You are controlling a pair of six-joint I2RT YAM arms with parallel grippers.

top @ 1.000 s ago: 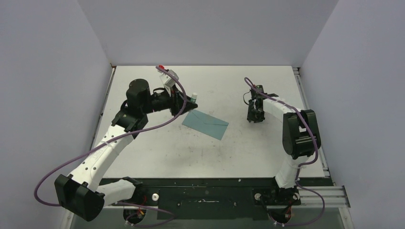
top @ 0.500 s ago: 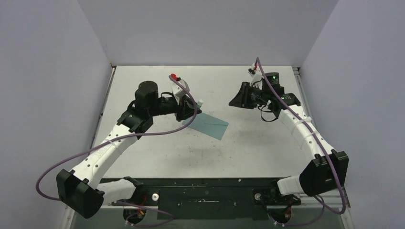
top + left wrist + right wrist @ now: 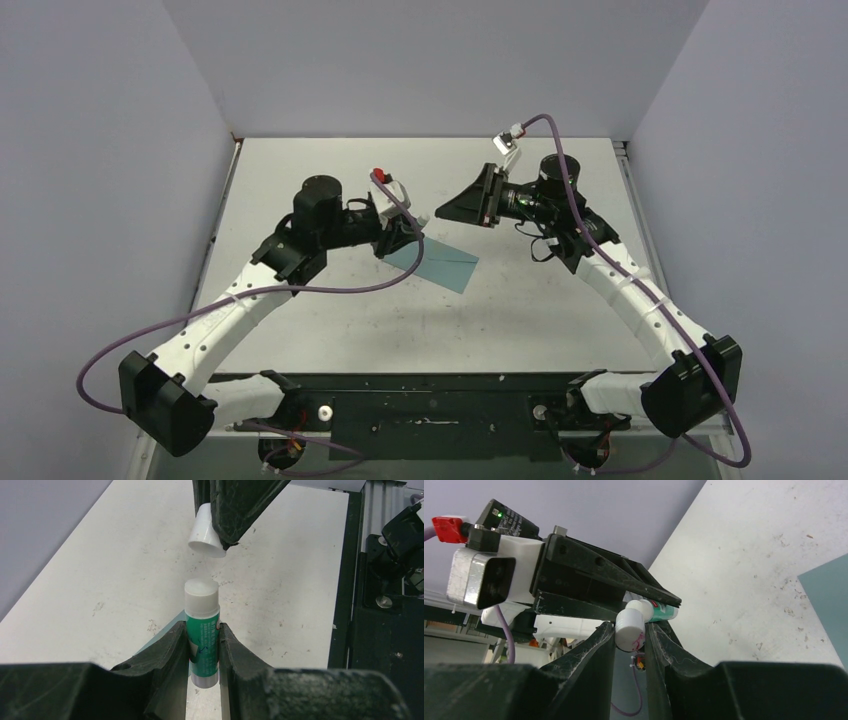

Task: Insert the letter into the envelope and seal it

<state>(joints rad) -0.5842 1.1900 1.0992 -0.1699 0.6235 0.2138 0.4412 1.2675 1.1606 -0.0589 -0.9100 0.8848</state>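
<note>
**Open glue stick over a loose envelope: slips and smears are the hazards**

The left jaws pinch a glue stick (image 3: 202, 630) around its green body, its white top bare. The right jaws pinch the white cap (image 3: 206, 532), which hangs just off the stick's end, not touching it. The envelope (image 3: 448, 264) lies flat on the counter (image 3: 520, 300), its far-left corner under the left jaws. The letter is not visible, so whether it is inside cannot be told.

The cap is small and round, so a weak pinch could let it drop and roll. The stick may pivot in its grip when pressed down, which would put glue off the flap. Nothing pins the envelope, so a dragging stroke may slide or crease it.

The stick's green label carries small pale print and a red mark, all too small to read. No brand can be made out.
</note>
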